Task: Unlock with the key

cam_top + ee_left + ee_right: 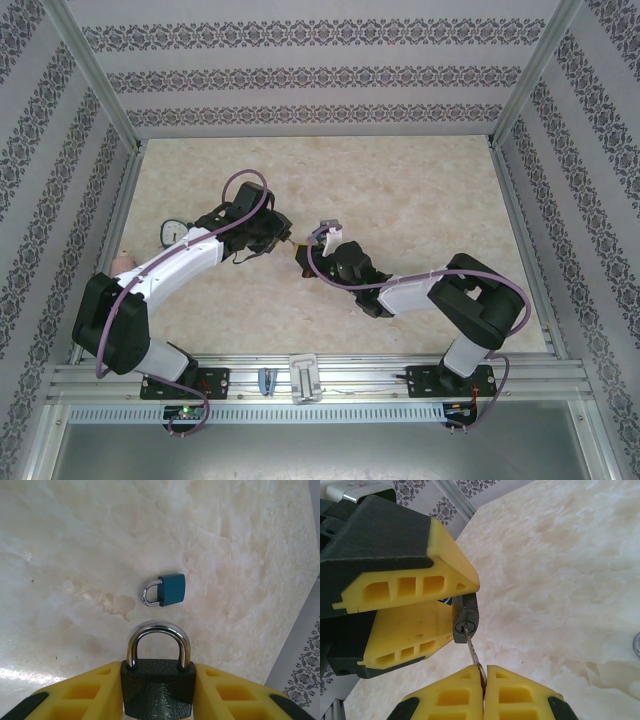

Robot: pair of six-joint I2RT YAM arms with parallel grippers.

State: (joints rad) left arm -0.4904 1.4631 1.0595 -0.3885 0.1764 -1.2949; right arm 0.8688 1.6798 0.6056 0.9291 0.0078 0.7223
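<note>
the dark grey padlock sat clamped between the yellow fingers of the left gripper. its jaws were partly open, pressed against the two sides of the lock body. its steel shackle was closed and pointed away from the wrist, out over the table. from the right wrist the lock showed bottom-on, its keyhole facing the camera. the key had its blade tip in that keyhole. the key's other end was pinched between the fingertips of the right gripper, which were shut tight on it with almost no gap. the blade ran up at a slight slant from the fingers to the lock. whether the blade was fully seated could not be told.

from the top view the two grippers met nose to nose near the middle of the table, the left gripper just beside the right gripper, both held above the marbled surface.

a second, teal padlock lay flat on the table beyond the held one, apart from it, its shackle pointing left in the left wrist view. patterned walls closed in the table on three sides.
</note>
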